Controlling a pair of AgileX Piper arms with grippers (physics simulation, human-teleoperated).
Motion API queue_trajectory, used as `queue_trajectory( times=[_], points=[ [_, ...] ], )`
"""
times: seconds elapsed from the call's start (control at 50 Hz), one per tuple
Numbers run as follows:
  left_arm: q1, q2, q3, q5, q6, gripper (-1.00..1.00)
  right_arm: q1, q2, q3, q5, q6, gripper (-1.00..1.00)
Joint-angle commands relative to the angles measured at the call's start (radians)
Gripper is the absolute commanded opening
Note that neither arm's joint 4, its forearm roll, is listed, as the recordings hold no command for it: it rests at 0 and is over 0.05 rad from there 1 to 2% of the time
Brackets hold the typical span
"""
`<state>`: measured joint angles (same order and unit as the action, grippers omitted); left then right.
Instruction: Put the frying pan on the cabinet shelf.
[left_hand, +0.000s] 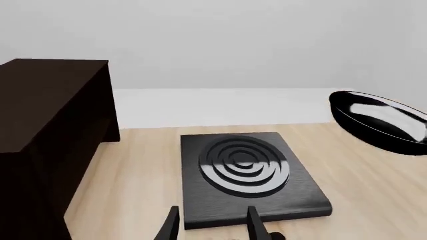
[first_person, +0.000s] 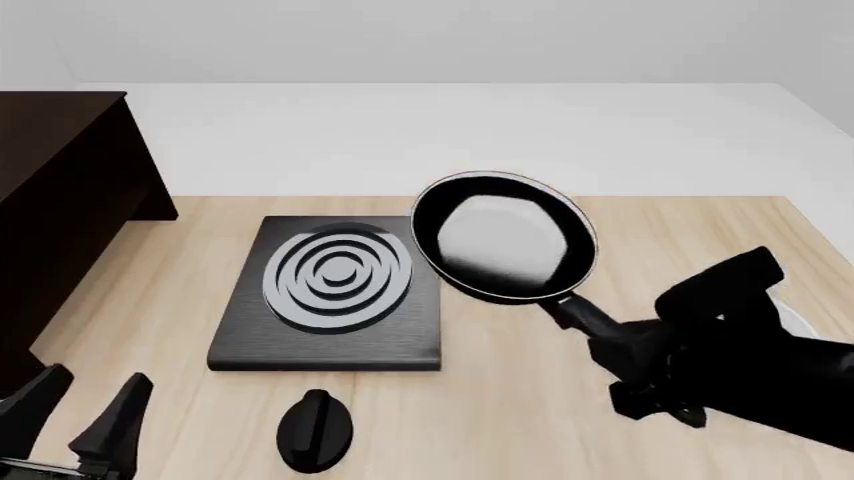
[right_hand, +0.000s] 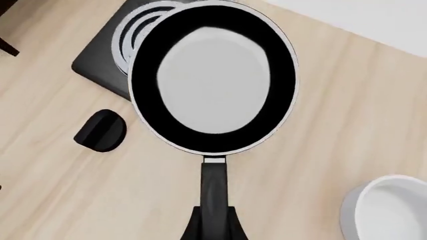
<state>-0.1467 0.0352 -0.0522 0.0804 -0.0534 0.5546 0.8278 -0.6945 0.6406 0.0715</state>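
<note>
Frying pan (first_person: 505, 245): one, lifted, right gripper (first_person: 627, 352) fingers clamped on handle.
Stove plate (first_person: 334, 290): one.
Knob (first_person: 316, 428): one.
White bowl (right_hand: 390, 210): one, right.
Cabinet (first_person: 60, 200): one, far left.
Left gripper (first_person: 83, 415): fingers apart.

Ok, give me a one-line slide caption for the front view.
Right gripper holds the frying pan by its handle, lifted beside the stove plate; left gripper open, cabinet at left.

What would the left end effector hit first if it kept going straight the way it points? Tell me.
Probably the stove plate: in the left wrist view it lies directly beyond the open left end effector, near edge closest. Depth is uncertain, and if the heading stays level rather than downward, it might pass over the low plate.
</note>
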Motion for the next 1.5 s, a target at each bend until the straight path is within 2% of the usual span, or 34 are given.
queue_trajectory(
  times=[0.02,0.06,0.08,0.14,0.16,0.18,0.2,0.22,0.3,0.34,0.36,0.4,0.48,0.52,0.56,0.6,0.62,0.64,0.66,0.72,0.78,0.86,0.94,0.98,1.1,1.12,1.14,1.16,1.18,1.28,1.36,1.44,1.48,1.5],
  points=[
    [-0.052,0.044,-0.093,0.09,-0.088,1.0,0.014,0.058,-0.071,-0.109,0.018,-1.0],
    [-0.083,0.08,-0.108,0.091,-0.109,1.0,0.024,0.082,-0.073,-0.131,0.003,-1.0],
    [-0.115,0.108,-0.119,0.092,-0.152,1.0,0.03,0.096,-0.081,-0.147,0.002,-1.0],
    [-0.13,0.133,-0.152,0.115,-0.185,1.0,0.051,0.125,-0.105,-0.167,-0.019,-1.0],
    [-0.128,0.184,-0.157,0.11,-0.245,1.0,0.062,0.144,-0.117,-0.175,-0.007,-1.0],
    [-0.132,0.203,-0.162,0.107,-0.248,1.0,0.062,0.148,-0.12,-0.178,-0.009,-1.0],
    [-0.142,0.21,-0.174,0.11,-0.318,1.0,0.073,0.165,-0.134,-0.19,-0.033,-1.0],
    [-0.152,0.193,-0.196,0.126,-0.353,1.0,0.082,0.18,-0.145,-0.196,-0.032,-1.0],
    [-0.17,0.207,-0.269,0.171,-0.4,1.0,0.09,0.222,-0.183,-0.211,-0.054,-1.0],
    [-0.209,0.224,-0.308,0.186,-0.415,1.0,0.098,0.237,-0.216,-0.213,-0.092,-1.0],
    [-0.214,0.235,-0.308,0.187,-0.448,1.0,0.096,0.24,-0.222,-0.217,-0.107,-1.0],
    [-0.235,0.253,-0.335,0.193,-0.452,1.0,0.104,0.256,-0.241,-0.222,-0.129,-1.0],
    [-0.252,0.281,-0.349,0.17,-0.596,1.0,0.128,0.282,-0.275,-0.243,-0.157,-1.0],
    [-0.262,0.293,-0.364,0.16,-0.615,1.0,0.138,0.296,-0.29,-0.244,-0.139,-1.0],
    [-0.267,0.289,-0.365,0.14,-0.663,1.0,0.145,0.307,-0.295,-0.258,-0.14,-1.0],
    [-0.28,0.284,-0.336,0.117,-0.773,1.0,0.147,0.316,-0.304,-0.272,-0.168,-1.0],
    [-0.289,0.286,-0.329,0.114,-0.796,1.0,0.154,0.321,-0.308,-0.277,-0.168,-1.0],
    [-0.3,0.287,-0.332,0.113,-0.803,1.0,0.173,0.326,-0.319,-0.283,-0.13,-1.0],
    [-0.3,0.289,-0.346,0.123,-0.79,1.0,0.181,0.33,-0.327,-0.286,-0.118,-1.0],
    [-0.312,0.306,-0.361,0.125,-0.78,1.0,0.192,0.339,-0.334,-0.318,-0.183,-1.0],
    [-0.313,0.32,-0.369,0.115,-0.78,1.0,0.224,0.36,-0.351,-0.33,-0.172,-1.0],
    [-0.32,0.325,-0.366,0.096,-0.815,1.0,0.243,0.386,-0.38,-0.333,-0.151,-1.0],
    [-0.326,0.343,-0.382,0.086,-0.808,1.0,0.26,0.404,-0.398,-0.33,-0.146,-1.0],
    [-0.335,0.354,-0.387,0.075,-0.819,1.0,0.282,0.416,-0.41,-0.324,-0.125,-1.0],
    [-0.368,0.391,-0.409,0.03,-0.878,1.0,0.303,0.449,-0.442,-0.308,-0.116,-1.0],
    [-0.402,0.395,-0.387,-0.002,-0.939,1.0,0.317,0.457,-0.445,-0.312,-0.143,-1.0],
    [-0.402,0.395,-0.387,-0.002,-0.939,1.0,0.317,0.457,-0.445,-0.312,-0.143,-1.0],
    [-0.424,0.397,-0.356,-0.037,-1.005,1.0,0.322,0.46,-0.448,-0.314,-0.156,-1.0],
    [-0.434,0.399,-0.356,-0.048,-1.018,1.0,0.324,0.456,-0.453,-0.319,-0.159,-1.0],
    [-0.453,0.423,-0.36,-0.064,-1.011,1.0,0.323,0.472,-0.465,-0.322,-0.171,-1.0],
    [-0.464,0.432,-0.347,-0.089,-1.04,1.0,0.339,0.491,-0.48,-0.331,-0.157,-1.0],
    [-0.479,0.444,-0.328,-0.114,-1.056,1.0,0.361,0.51,-0.498,-0.335,-0.167,-1.0],
    [-0.493,0.45,-0.303,-0.143,-1.086,1.0,0.37,0.522,-0.512,-0.335,-0.169,-1.0],
    [-0.489,0.452,-0.307,-0.139,-1.076,1.0,0.373,0.525,-0.514,-0.335,-0.168,-1.0]
  ],
)
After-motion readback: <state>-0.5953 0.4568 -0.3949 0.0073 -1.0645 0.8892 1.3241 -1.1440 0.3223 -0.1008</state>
